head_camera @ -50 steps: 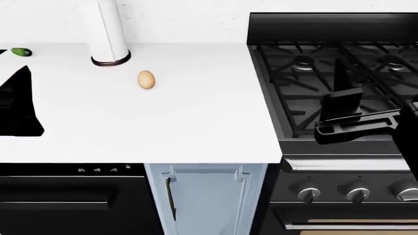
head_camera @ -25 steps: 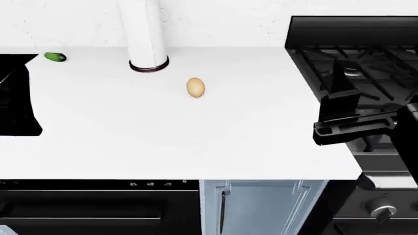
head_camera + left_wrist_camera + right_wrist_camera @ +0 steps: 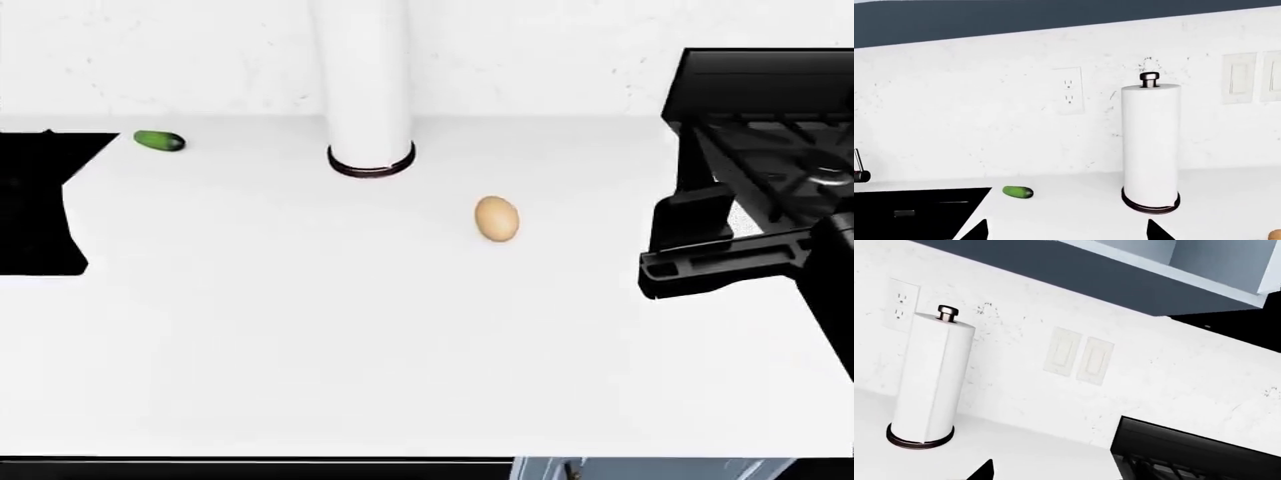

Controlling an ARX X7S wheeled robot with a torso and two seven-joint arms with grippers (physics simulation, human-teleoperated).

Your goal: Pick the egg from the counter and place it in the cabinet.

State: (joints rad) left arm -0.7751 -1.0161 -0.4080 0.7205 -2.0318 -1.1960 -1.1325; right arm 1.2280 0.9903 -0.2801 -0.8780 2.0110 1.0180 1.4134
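I see the egg (image 3: 495, 218), tan-brown, smooth, lying on the white counter (image 3: 334, 330). Right gripper (image 3: 687, 235) right of it; whether apart or together, cannot tell.

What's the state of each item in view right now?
egg: lying on the counter, untouched
cucumber: lying on the counter near the sink
paper towel roll: upright on its holder
right gripper: raised by the stove, holding nothing
left gripper: only dark tips show, state unclear
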